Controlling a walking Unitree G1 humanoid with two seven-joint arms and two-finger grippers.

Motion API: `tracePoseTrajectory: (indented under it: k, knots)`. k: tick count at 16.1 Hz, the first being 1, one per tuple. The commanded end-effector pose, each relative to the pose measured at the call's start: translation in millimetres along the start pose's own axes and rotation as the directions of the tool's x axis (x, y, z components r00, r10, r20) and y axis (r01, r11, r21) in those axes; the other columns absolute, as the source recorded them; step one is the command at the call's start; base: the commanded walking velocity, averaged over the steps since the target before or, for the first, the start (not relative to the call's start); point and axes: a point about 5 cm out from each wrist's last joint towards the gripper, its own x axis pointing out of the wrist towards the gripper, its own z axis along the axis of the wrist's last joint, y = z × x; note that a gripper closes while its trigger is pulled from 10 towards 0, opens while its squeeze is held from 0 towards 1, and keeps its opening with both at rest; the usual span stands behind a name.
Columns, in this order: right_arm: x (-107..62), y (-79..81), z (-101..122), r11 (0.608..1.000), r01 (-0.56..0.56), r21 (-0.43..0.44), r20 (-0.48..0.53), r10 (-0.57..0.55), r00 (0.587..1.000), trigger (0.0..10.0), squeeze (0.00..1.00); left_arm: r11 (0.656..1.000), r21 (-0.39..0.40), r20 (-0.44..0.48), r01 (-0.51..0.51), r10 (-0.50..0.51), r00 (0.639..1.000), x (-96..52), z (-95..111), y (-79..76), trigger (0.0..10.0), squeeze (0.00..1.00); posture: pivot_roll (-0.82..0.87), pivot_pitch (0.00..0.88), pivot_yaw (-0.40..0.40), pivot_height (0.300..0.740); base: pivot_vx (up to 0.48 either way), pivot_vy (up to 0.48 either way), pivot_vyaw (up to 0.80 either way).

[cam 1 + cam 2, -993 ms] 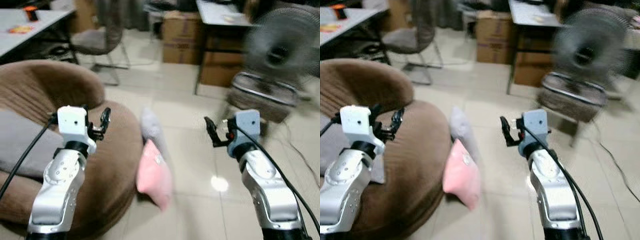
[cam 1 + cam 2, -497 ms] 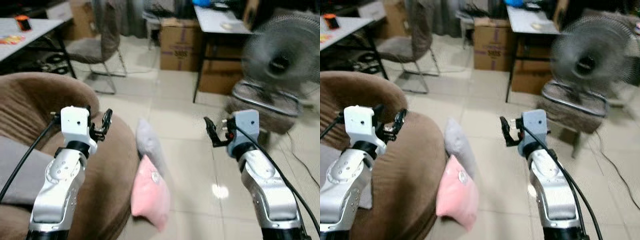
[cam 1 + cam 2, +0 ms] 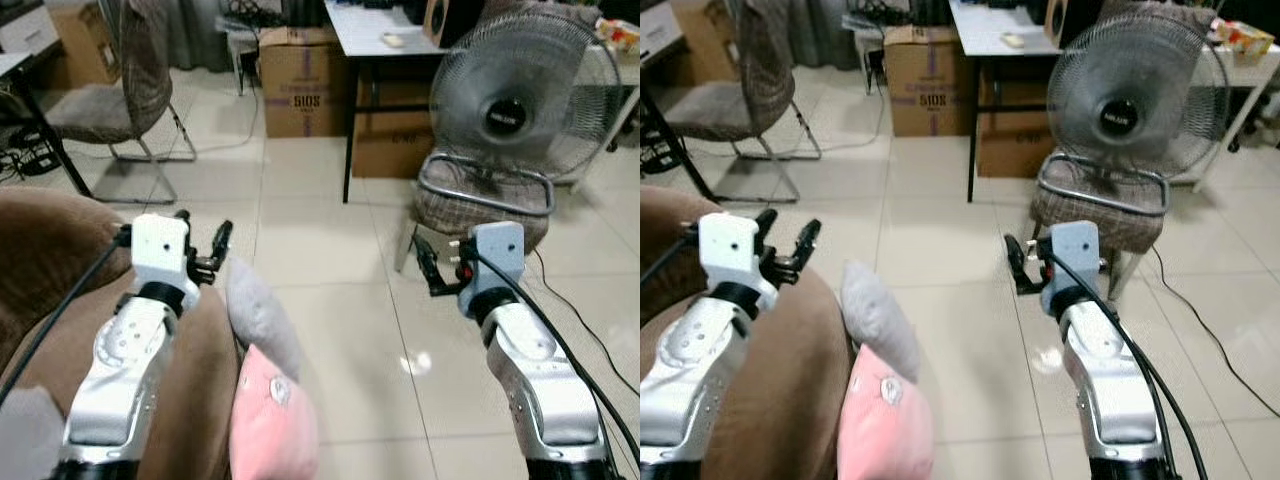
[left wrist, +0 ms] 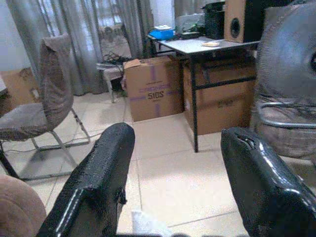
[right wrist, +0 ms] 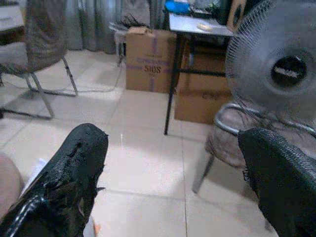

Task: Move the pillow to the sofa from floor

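A pink pillow [image 3: 272,425] and a grey pillow [image 3: 262,315] lean on the tiled floor against the side of the brown sofa [image 3: 45,250], low in the left of the eye views. My left gripper [image 3: 203,238] is raised over the sofa's edge, just left of the grey pillow, open and holding nothing. In the left wrist view its fingers [image 4: 94,177] stand wide apart over a corner of the grey pillow. My right gripper [image 3: 428,266] hovers open above bare tiles to the right of the pillows, with wide-spread fingers [image 5: 69,168] in the right wrist view.
A large standing fan [image 3: 510,95] and a metal-framed stool [image 3: 480,195] stand close ahead on the right. Behind are cardboard boxes [image 3: 300,85], a desk [image 3: 375,25] and a chair [image 3: 100,100]. A cable [image 3: 590,335] runs over the floor at the right.
The whole view has swung to the right: the sofa and pillows have slid to the lower left and the fan is nearer the middle. Both arms keep the same raised pose.
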Motion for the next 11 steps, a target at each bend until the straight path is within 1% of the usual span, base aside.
tracePoseTrajectory:
  k: [1,4,11]
  knots:
    - [-2.9,3.9,-0.7,1.000,-0.013,0.025,0.003,0.013,1.000,10.0,0.00,1.000,0.010,-0.029,-0.006,0.006,1.000,-3.5,-7.0,3.5,10.0,0.00,-0.08,0.000,0.012,0.740,0.000,0.000,0.00]
    - [-3.9,2.4,-1.2,0.999,-0.004,0.039,0.005,0.004,1.000,10.0,0.00,1.000,0.009,-0.033,0.000,0.000,0.999,-4.0,-7.6,1.9,10.0,0.00,-0.08,0.000,0.012,0.730,0.000,0.000,0.00]
    - [-3.8,4.3,-0.7,0.999,-0.007,0.053,0.006,0.007,1.000,10.0,0.00,1.000,0.013,-0.045,0.008,-0.008,0.999,-6.4,-8.6,0.2,10.0,0.00,-0.08,0.000,0.012,0.670,0.000,0.000,0.00]
